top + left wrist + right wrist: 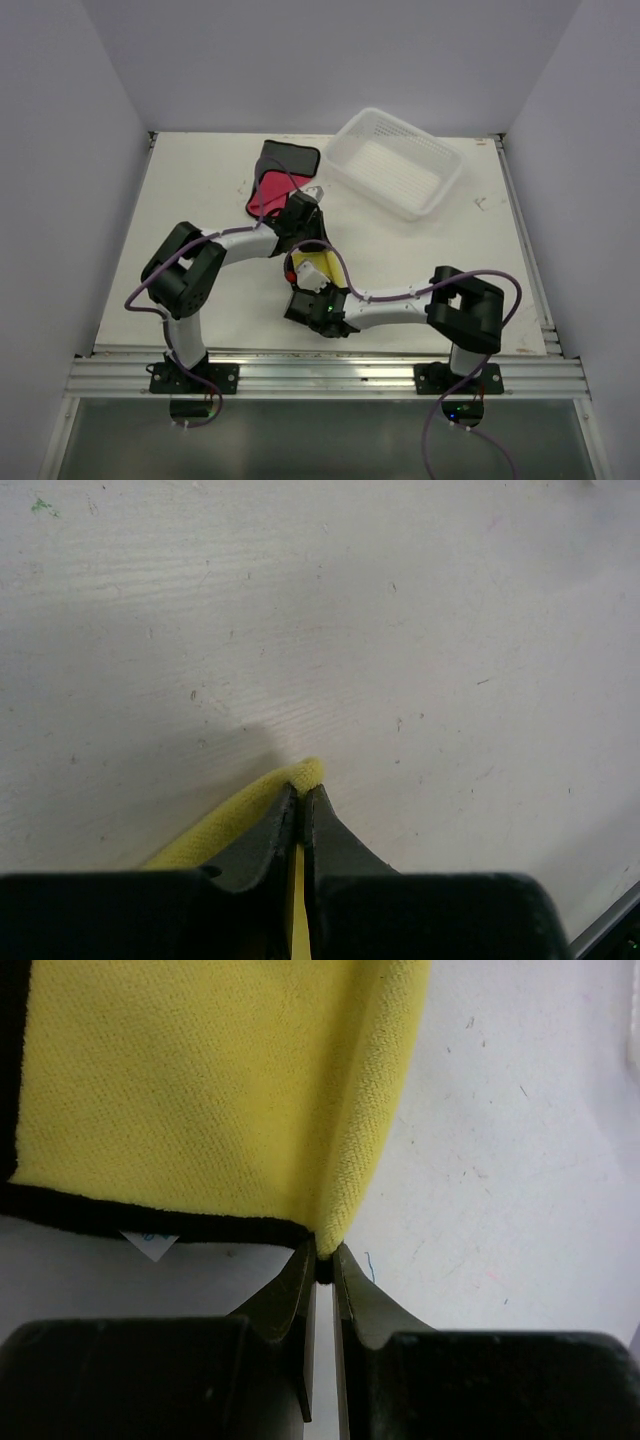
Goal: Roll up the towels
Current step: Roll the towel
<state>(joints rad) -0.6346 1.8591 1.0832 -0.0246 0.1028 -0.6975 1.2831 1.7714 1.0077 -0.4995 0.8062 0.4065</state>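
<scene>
A yellow towel [322, 267] with black trim lies between the two grippers at the table's middle. My left gripper [296, 215] is shut on its far folded edge, which shows in the left wrist view [300, 776] pinched at the fingertips. My right gripper [306, 290] is shut on the near corner of the yellow towel [200, 1090], where a folded edge [370, 1120] rises from the jaws. A red towel [266, 192] and a black towel [288, 158] lie stacked at the back, just beyond the left gripper.
A white plastic basket [395, 162] stands at the back right of the white table [190, 200]. A small white label [150, 1244] pokes out under the towel's trim. The table's metal rail [330, 372] runs along the near edge.
</scene>
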